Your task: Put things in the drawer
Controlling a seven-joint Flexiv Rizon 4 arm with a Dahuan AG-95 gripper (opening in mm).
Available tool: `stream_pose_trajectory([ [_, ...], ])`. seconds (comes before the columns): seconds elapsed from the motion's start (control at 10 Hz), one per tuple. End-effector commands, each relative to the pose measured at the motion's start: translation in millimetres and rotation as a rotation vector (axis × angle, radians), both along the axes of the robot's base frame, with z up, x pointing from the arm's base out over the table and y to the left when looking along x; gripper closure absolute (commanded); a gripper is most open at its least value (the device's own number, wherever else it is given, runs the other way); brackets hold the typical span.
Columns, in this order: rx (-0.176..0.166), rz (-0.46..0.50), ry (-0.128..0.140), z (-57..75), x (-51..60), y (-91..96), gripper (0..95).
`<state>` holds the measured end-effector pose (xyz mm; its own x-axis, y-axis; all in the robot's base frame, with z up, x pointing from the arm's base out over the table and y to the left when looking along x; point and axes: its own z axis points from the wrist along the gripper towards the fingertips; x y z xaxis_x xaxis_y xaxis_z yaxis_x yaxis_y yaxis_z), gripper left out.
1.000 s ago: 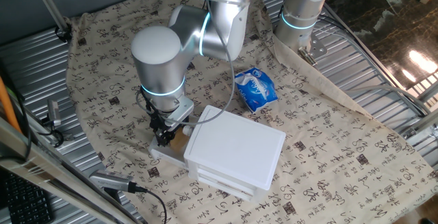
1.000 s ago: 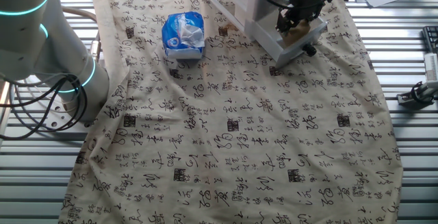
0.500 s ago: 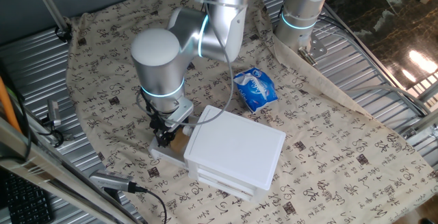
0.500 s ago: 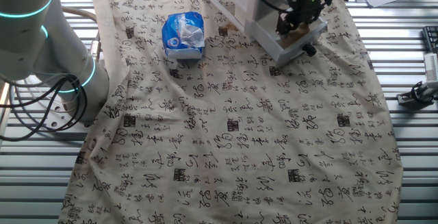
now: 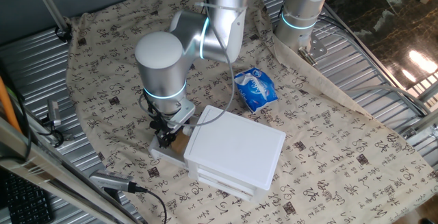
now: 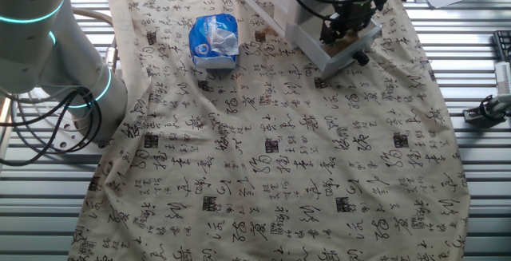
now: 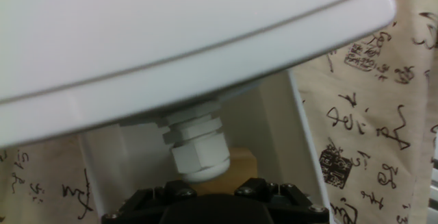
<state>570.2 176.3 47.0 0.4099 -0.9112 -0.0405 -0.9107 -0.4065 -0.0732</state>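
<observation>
The light-brown wooden block [image 5: 179,144] [image 6: 346,45] lies in the pulled-out top drawer [image 5: 159,153] [image 6: 338,60] of the white unit [image 5: 236,148]. My gripper [image 5: 163,138] [image 6: 336,31] hangs straight down into the drawer, right at the block. In the hand view the block [image 7: 236,166] shows just past the gripper [image 7: 212,191], half hidden by a white cable fitting [image 7: 198,150]. The fingertips are hidden there, so I cannot make out whether they touch the block. The drawer's white side wall [image 7: 302,148] runs along the right, and the unit's lid [image 7: 171,32] fills the top.
A blue and white packet [image 5: 255,88] [image 6: 214,41] lies on the patterned cloth behind the unit. A second robot arm's base [image 5: 301,11] [image 6: 48,45] stands at the cloth's edge. Metal slats surround the cloth, and cables trail at the left.
The arm's elbow has shifted slightly to the right. The gripper stays over the same spot in the drawer and the block has not moved.
</observation>
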Motion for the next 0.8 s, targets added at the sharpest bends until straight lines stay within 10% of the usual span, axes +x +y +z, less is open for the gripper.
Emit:
stream_pose_trajectory([
  [0.1,-0.002,-0.001,0.003,-0.4,-0.4,-0.4,95.0],
  [0.6,-0.003,0.013,0.002,-1.1,-0.4,-0.4,95.0],
  [0.8,-0.004,0.033,-0.001,-1.1,-0.4,-0.4,57.0],
])
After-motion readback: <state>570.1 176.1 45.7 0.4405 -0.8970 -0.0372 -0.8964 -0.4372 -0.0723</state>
